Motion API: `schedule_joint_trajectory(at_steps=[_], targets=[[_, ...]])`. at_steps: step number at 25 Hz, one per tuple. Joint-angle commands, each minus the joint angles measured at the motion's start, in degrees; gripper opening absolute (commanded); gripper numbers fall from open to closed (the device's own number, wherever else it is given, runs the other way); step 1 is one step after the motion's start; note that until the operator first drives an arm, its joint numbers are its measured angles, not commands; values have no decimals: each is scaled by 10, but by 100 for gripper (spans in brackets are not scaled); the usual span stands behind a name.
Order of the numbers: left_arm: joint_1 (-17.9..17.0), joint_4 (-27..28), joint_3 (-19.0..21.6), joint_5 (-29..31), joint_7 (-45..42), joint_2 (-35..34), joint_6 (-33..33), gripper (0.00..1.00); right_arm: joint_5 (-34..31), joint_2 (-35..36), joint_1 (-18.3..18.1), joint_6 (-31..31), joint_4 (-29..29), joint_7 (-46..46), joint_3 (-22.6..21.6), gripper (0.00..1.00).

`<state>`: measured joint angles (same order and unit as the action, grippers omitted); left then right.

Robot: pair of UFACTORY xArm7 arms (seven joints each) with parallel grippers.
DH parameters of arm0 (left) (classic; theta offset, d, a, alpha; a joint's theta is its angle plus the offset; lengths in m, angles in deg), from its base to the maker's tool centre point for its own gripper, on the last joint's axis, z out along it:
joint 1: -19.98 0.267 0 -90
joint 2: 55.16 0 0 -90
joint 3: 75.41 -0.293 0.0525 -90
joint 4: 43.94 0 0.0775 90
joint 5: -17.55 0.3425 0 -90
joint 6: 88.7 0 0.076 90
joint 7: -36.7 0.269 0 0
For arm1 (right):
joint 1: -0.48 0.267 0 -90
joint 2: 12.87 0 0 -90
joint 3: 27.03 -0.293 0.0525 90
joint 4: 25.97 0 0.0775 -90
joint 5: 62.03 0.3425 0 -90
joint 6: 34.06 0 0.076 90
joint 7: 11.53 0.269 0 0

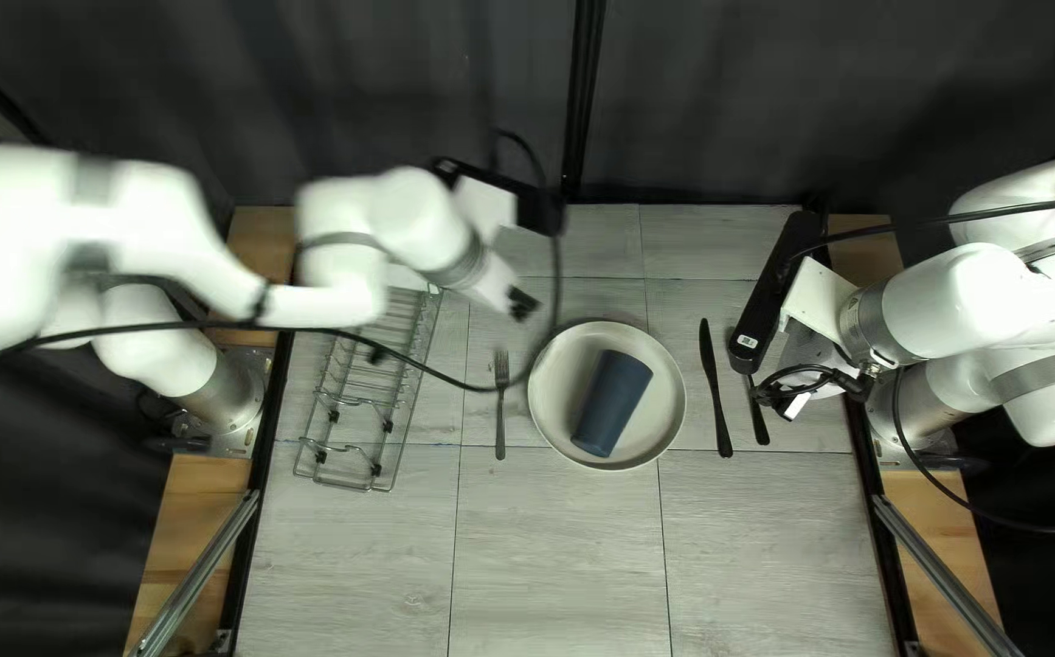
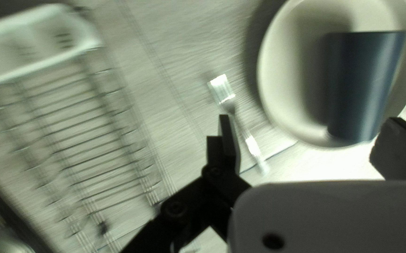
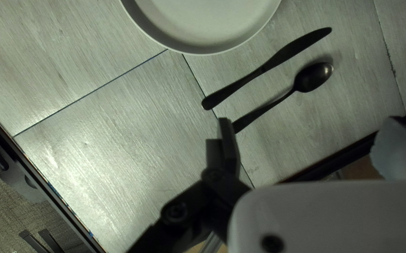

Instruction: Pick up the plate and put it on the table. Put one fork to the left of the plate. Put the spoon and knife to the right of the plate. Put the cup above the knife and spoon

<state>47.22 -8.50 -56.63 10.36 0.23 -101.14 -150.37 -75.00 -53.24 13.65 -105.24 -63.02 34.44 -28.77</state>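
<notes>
Cup (image 1: 611,403) is lying in plate (image 1: 552,392), long axis slanting. Left gripper (image 2: 308,125), fingers spread, is hovering nearer than right gripper (image 3: 308,125), also spread; probably needing a grasp across that axis.

Left arm (image 1: 412,225) blurred; spoon (image 1: 758,421) partly hidden

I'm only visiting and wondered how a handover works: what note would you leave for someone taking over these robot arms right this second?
Left gripper: jaws open, holding nothing.
Right gripper: jaws open, holding nothing.
Done: plate on the table, fork to its left, knife and spoon to its right, knife nearer the plate.
Left to do: the cup lies on its side in the plate; it belongs above the knife and spoon, probably standing upright.
</notes>
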Motion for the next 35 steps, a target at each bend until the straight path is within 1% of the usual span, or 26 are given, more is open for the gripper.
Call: schedule_joint_trajectory(at_steps=[1, 3, 5, 6, 7, 8, 9, 19, 20, 22, 23, 25, 30, 31, 32, 33, 35], targets=[[-14, -9, -12, -1, 15, -22, -15, 100, 0, 0, 0, 0, 0, 0, 0, 100], [-14, -9, -12, -1, 15, -22, -15, 100, 0, 0, 0, 0, 0, 0, 0, 100], [-22, -2, -34, -4, 31, -44, -61, 100, 0, 0, 0, 0, 0, 0, 0, 100], [-33, 18, -57, 2, 57, -60, -113, 100, 0, 0, 0, 0, 0, 0, 0, 100], [-38, 29, -71, 6, 72, -72, -143, 100, 0, 0, 0, 0, 0, 0, 0, 100], [-55, 46, -107, 12, 109, -99, -202, 100, 0, 0, 0, 0, 0, 0, 0, 100], [-66, 51, -128, 14, 133, -113, -232, 100, 0, 0, 0, 0, 0, 0, 0, 100], [-66, 51, -128, 14, 133, -113, -232, 100, 0, 0, 0, 0, 0, 0, 0, 100], [-66, 51, -128, 14, 133, -113, -232, 100, -6, 2, 0, 8, 3, -5, 0, 100], [-66, 51, -128, 14, 133, -113, -232, 100, 2, 21, -8, 44, 2, -9, 25, 100], [-66, 51, -128, 14, 133, -113, -232, 100, 14, 42, -12, 75, 2, -6, 42, 100], [-66, 51, -128, 14, 133, -113, -232, 100, 31, 63, -13, 116, 9, -2, 58, 100], [-66, 51, -128, 14, 133, -113, -232, 100, 78, 94, -14, 244, 67, -18, 108, 100], [-66, 51, -128, 14, 133, -113, -232, 100, 90, 101, -13, 281, 87, -30, 124, 100], [-66, 51, -128, 14, 133, -113, -232, 100, 95, 103, -12, 295, 96, -36, 130, 100], [-66, 51, -128, 14, 133, -113, -232, 100, 105, 111, -12, 339, 120, -57, 152, 100], [-66, 51, -128, 14, 133, -113, -232, 100, 118, 120, -8, 379, 139, -81, 175, 100]])
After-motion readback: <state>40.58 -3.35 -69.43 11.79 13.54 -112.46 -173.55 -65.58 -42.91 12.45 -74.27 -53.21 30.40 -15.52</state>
